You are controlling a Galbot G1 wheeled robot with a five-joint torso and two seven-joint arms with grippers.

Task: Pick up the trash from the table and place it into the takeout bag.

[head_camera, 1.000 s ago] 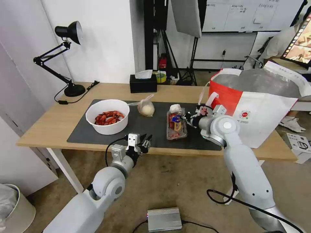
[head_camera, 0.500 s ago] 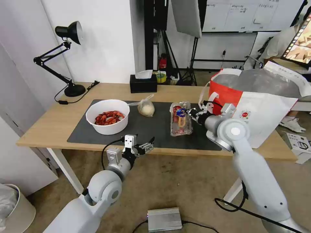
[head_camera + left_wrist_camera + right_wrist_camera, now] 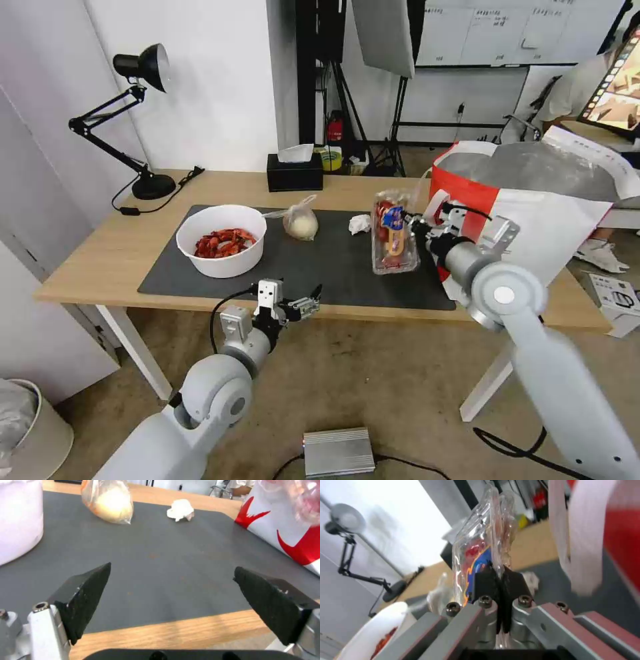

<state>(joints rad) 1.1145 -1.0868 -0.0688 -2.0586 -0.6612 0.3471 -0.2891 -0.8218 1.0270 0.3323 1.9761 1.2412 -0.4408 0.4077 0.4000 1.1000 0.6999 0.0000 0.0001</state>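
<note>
The right end effector [image 3: 415,230] is clamped on the edge of the clamshell [image 3: 395,232], its two black pads pressed together on the clear plastic in the right wrist view [image 3: 499,580]. The clamshell hangs tilted above the mat [image 3: 333,270], clear of it, just beside the red side of the bag [image 3: 527,200], which stands on the bench [image 3: 100,257] at the mat's right end.

The tissue [image 3: 360,223] lies on the mat just left of the raised clamshell. The knotted bag [image 3: 301,222] sits farther left on the mat, near its far edge, and the bowl [image 3: 221,240] of red shells stands at the mat's left end.

The left end effector [image 3: 301,308] hovers at the bench's near edge, off the mat's front side and between bowl and clamshell, with its fingers [image 3: 85,597] spread wide apart and holding nothing. Its wrist view looks across the mat [image 3: 160,562] to the knotted bag [image 3: 108,501], the tissue [image 3: 180,510] and the bag [image 3: 283,537].
</note>
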